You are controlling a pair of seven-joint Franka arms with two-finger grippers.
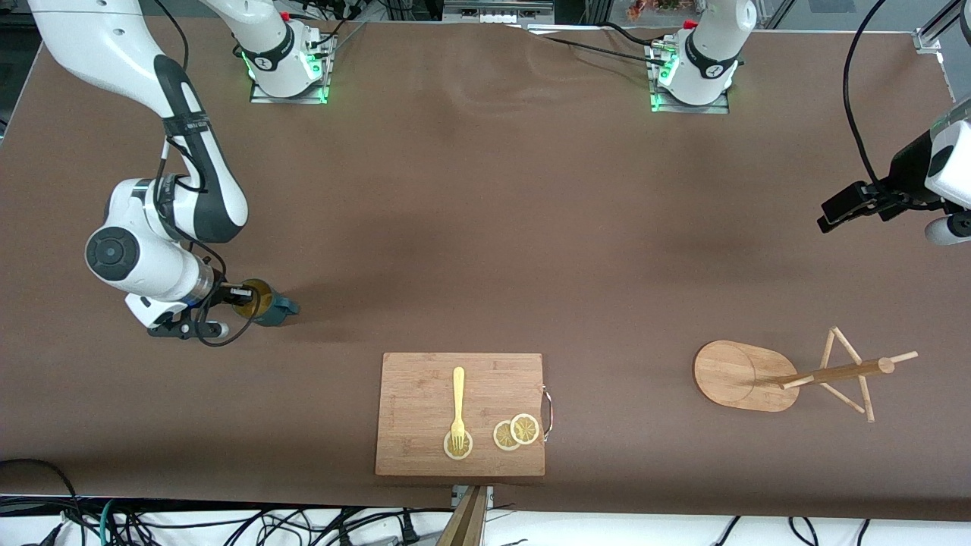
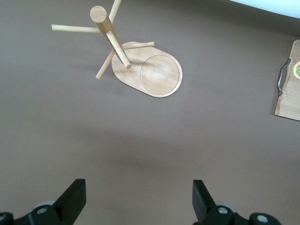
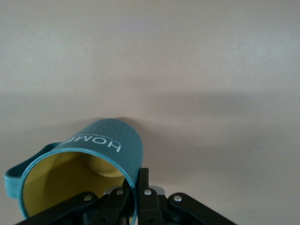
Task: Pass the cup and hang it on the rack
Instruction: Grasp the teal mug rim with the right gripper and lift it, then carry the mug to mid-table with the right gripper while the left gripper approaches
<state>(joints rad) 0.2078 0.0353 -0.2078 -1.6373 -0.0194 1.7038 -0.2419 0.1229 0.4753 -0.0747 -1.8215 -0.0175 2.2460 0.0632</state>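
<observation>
The dark teal cup (image 1: 264, 300) with a yellowish inside is near the right arm's end of the table. My right gripper (image 1: 244, 294) is shut on its rim, one finger inside and one outside. In the right wrist view the cup (image 3: 101, 147) is tilted, its mouth toward the camera and its handle to one side, with the right gripper (image 3: 136, 187) clamped on the wall. The bamboo rack (image 1: 740, 375) stands toward the left arm's end and also shows in the left wrist view (image 2: 154, 72). My left gripper (image 1: 834, 212) waits up in the air, open and empty (image 2: 139, 199).
A wooden cutting board (image 1: 425, 387) lies near the front edge, between the cup and the rack. On it are a yellow fork (image 1: 458, 398) and lemon slices (image 1: 516, 432). Its handle end shows in the left wrist view (image 2: 290, 93).
</observation>
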